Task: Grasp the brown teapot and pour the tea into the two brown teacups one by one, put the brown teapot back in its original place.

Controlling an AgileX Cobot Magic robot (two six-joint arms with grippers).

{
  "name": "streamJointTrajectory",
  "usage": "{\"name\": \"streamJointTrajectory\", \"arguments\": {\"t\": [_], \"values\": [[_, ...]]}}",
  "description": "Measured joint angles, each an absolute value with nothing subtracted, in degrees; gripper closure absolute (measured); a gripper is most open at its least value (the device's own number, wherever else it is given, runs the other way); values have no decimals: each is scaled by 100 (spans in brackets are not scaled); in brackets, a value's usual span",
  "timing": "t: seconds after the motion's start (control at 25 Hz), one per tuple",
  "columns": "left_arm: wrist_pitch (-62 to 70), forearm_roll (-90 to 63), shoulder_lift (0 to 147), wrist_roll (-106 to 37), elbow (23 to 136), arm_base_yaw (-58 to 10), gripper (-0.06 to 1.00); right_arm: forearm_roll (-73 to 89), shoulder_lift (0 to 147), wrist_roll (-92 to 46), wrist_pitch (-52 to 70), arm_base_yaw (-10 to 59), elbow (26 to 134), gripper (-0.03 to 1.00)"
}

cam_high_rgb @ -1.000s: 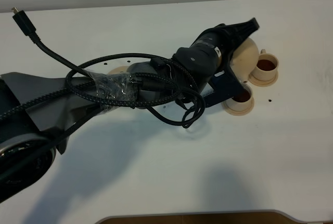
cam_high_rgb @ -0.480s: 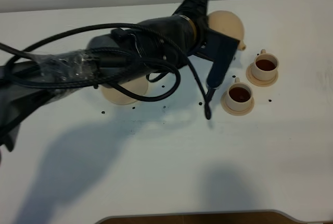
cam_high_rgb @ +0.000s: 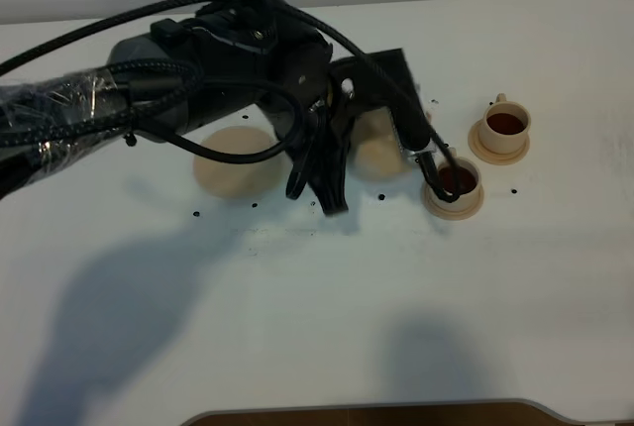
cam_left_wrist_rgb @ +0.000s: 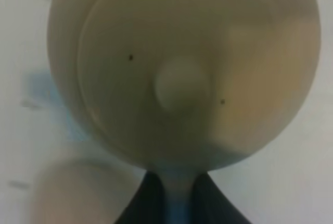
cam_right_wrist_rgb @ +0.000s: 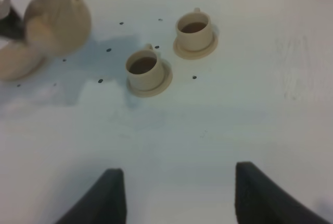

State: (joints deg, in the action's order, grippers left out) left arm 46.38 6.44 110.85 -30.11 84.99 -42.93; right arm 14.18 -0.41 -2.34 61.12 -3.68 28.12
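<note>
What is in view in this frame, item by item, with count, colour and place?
teapot: one, pale tan clay, held above the table between the large saucer and the cups
teacups: two, pale tan, dark tea inside, each on a small matching saucer, right of the teapot
large saucer: one, pale tan, bare, left of the teapot
table: one, white, with small dark specks
left tool: shut on the teapot handle
right tool: open, holding nothing, over bare table
</note>
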Motion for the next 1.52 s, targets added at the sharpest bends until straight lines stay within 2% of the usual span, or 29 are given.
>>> {"name": "streamJointTrajectory", "arguments": {"t": [0.24, 0.64, 0.92, 1.2, 1.52], "values": [[5249, 57, 11085, -2196, 8499, -4278, 80, 1418, -41, -234, 6112, -368, 2812, 49], [4840, 98, 11859, -1572, 8499, -4251, 80, 1418, -41, -234, 6112, -368, 2812, 49], [4875, 182, 11628, -1335, 8499, -4158, 80, 1418, -41, -234, 6112, -368, 2812, 49], [5503, 403, 11290, -512, 8530, -3401, 80, 1418, -41, -234, 6112, -368, 2812, 49], [5538, 411, 11290, -63, 8490, -2518, 80, 1418, -41, -234, 6112, -368, 2812, 49]]}}
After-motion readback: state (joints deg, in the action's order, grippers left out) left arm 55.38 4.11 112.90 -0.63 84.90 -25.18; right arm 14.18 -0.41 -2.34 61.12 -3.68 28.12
